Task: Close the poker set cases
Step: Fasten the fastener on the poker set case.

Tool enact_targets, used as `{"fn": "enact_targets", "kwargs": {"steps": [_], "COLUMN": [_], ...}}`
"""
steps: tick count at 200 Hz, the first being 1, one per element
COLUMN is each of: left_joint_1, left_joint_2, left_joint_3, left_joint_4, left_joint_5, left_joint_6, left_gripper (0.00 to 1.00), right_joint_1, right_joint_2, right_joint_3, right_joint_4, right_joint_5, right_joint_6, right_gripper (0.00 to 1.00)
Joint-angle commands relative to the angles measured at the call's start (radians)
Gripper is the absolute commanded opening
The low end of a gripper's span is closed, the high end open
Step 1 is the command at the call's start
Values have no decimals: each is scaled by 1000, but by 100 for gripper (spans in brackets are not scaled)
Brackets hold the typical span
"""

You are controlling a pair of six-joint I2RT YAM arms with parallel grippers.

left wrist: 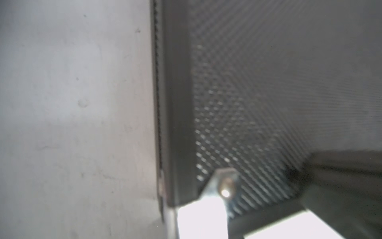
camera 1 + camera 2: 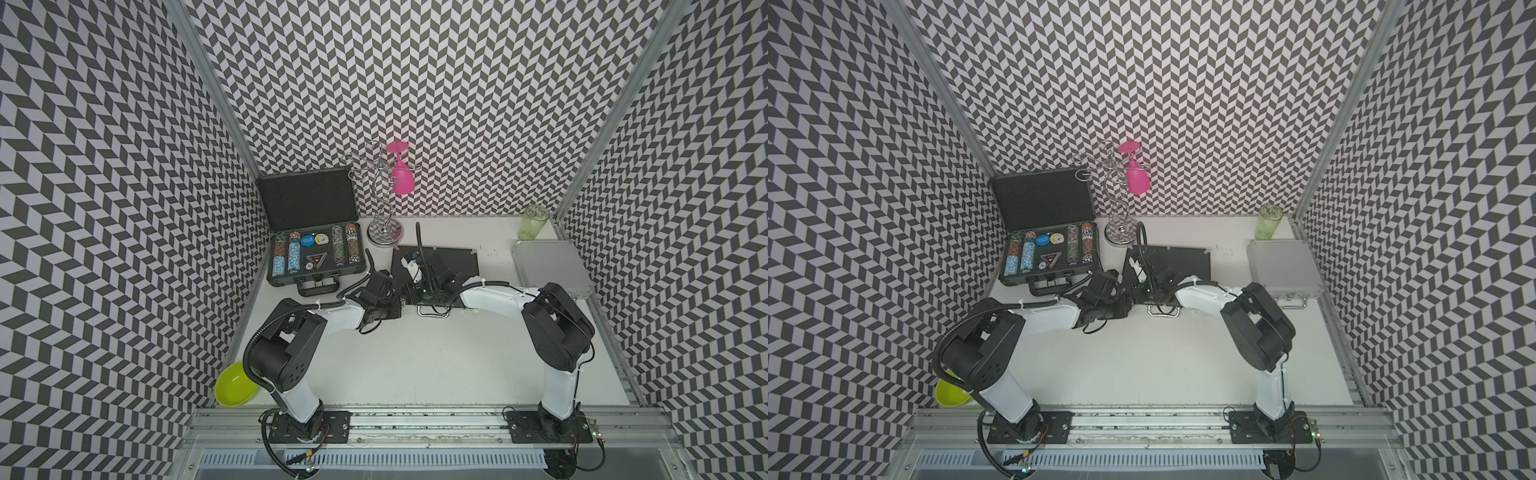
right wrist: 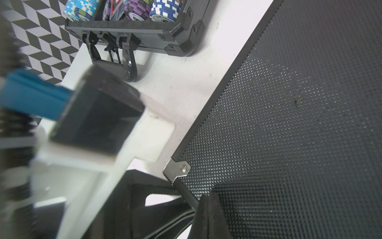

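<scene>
— Large ribbed dark-grey case [image 2: 307, 203] stands open at the surface's [image 2: 415, 357] back-left. Its upright lid likely needs tipping forward next.
— The step now looks like pressing the flat black case [image 2: 453, 262], centre, shut. The small silver case [image 2: 548, 266], right, is closed. Right pincer [image 3: 210, 211] is clenched on the black lid; left pincer [image 2: 398, 306], can't tell.

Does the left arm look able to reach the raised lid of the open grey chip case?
Probably yes: the grey case sits on that arm's side, nothing between it and the left hand. Its lid stands near the wall, which may hamper hooking it.
</scene>
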Motion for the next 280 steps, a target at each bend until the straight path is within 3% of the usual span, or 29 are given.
{"fn": "enact_targets", "kwargs": {"steps": [1,38,63,91,108,133,150,169,197,221,246,255,258,260,262,280], "left_joint_1": [14,19,20,12,9,-2,24,25,22,23,24,30,35,38,43,86], "left_joint_2": [8,-155,-173,-152,-171,-234,-245,-221,-188,-204,-229,-235,-237,-237,-237,-247], "left_joint_3": [-34,-107,-94,-65,-64,-160,-169,-102,-33,-49,-124,-160,-168,-173,-177,-199], "left_joint_4": [-59,-55,-48,-61,-59,96,150,125,42,30,99,143,151,156,159,216], "left_joint_5": [-81,-21,-32,-102,-159,-210,-151,-120,-228,-148,-54,-27,-18,-11,-4,63], "left_joint_6": [-17,-51,-30,180,221,362,395,510,736,943,1014,1018,1019,1017,1015,980], "left_gripper": [19,21,36,49,53,53,54,54,56,57,61,66,78,94,98,99], "right_joint_1": [-9,-10,-10,-16,-28,-55,-77,-92,-107,-125,-136,-135,-136,-135,-136,-137], "right_joint_2": [53,51,54,46,37,16,8,11,3,-8,-13,-16,-17,-18,-19,-23], "right_joint_3": [-66,-82,-85,-84,-88,-104,-113,-105,-94,-102,-105,-108,-108,-108,-110,-113], "right_joint_4": [-210,-202,-202,-211,-213,-206,-205,-218,-232,-215,-207,-203,-202,-201,-199,-191], "right_joint_5": [36,40,41,46,46,33,14,-2,3,-21,-30,-34,-36,-38,-39,-52], "right_joint_6": [-3,-5,-5,-12,-16,-24,-36,-55,-76,-75,-81,-81,-83,-83,-82,-80], "right_gripper": [4,4,4,4,4,4,4,4,4,4,4,4,4,4,4,4]}}
